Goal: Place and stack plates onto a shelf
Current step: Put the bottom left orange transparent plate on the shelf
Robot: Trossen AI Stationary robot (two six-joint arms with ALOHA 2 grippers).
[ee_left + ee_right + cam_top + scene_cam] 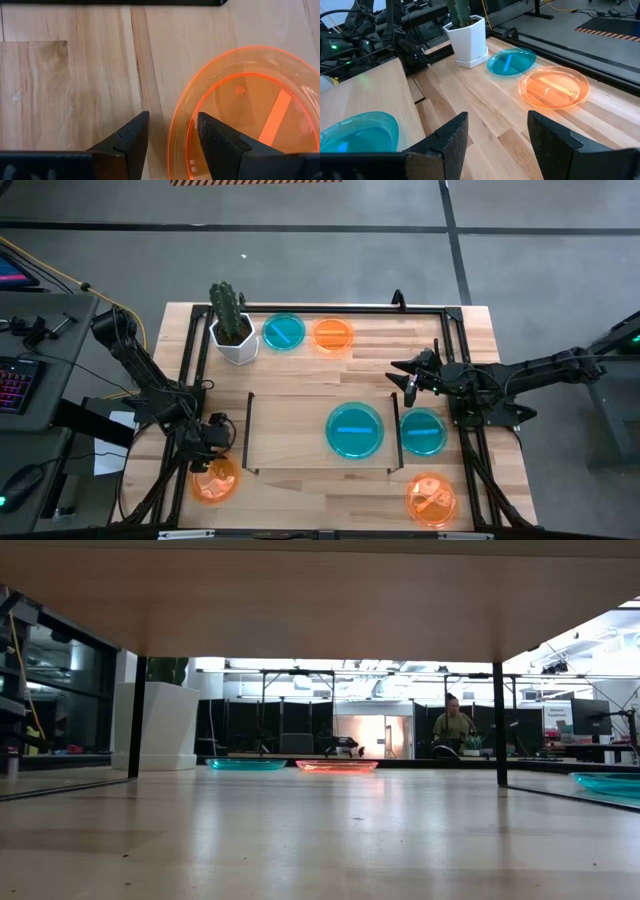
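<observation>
The left claw (170, 142) hung open, its fingers straddling the rim of a translucent orange plate (250, 110) on the counter (75, 85), while the right claw (497, 137) also gaped empty.

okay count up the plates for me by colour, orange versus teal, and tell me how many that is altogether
Orange plates: 3, one beside the cactus pot's teal neighbour, one under the left gripper, one at the table's near right corner.
Teal plates: 3, one next to the cactus pot, one on the shelf, one just off the shelf's right rail.
Total: 6 plates.
</observation>
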